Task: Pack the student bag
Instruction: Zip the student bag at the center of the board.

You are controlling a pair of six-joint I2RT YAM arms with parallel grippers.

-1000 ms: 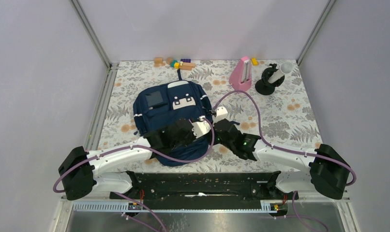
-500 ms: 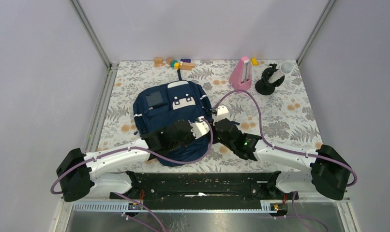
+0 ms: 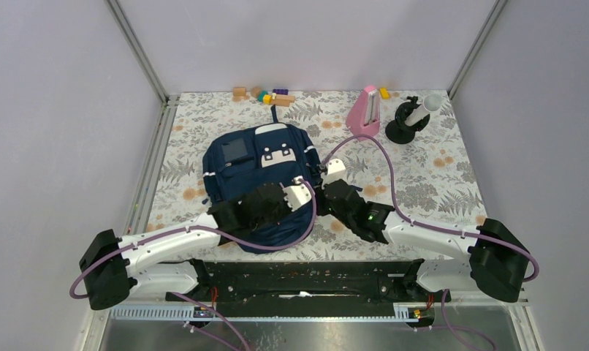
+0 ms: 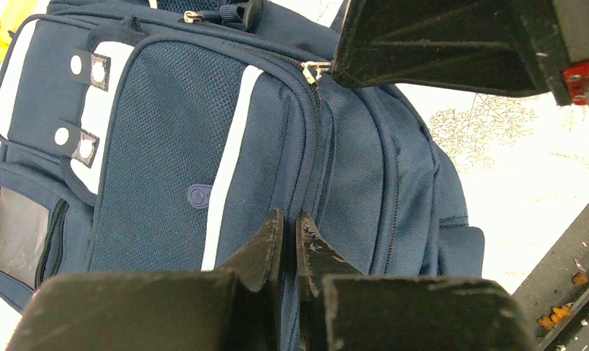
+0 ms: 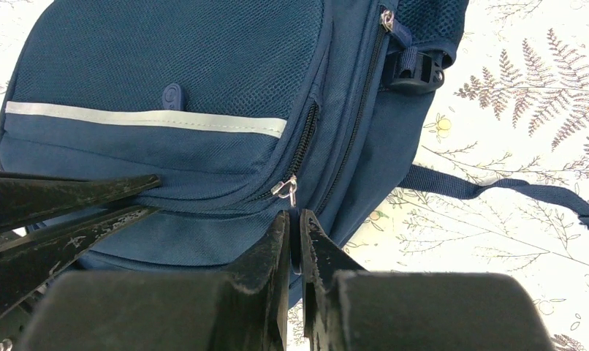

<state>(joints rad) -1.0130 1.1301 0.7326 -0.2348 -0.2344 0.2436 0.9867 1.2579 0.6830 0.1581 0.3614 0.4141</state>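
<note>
Top external: the student bag, navy with thin white stripes and a white patch, lies flat left of centre on the floral table. The left gripper and right gripper meet at its right edge.

Left wrist: the left gripper's jaws are clenched to a sliver against the bag's mesh; a grasp cannot be told.

Right wrist: the right gripper is likewise clenched, just beneath a silver zipper pull.
</note>
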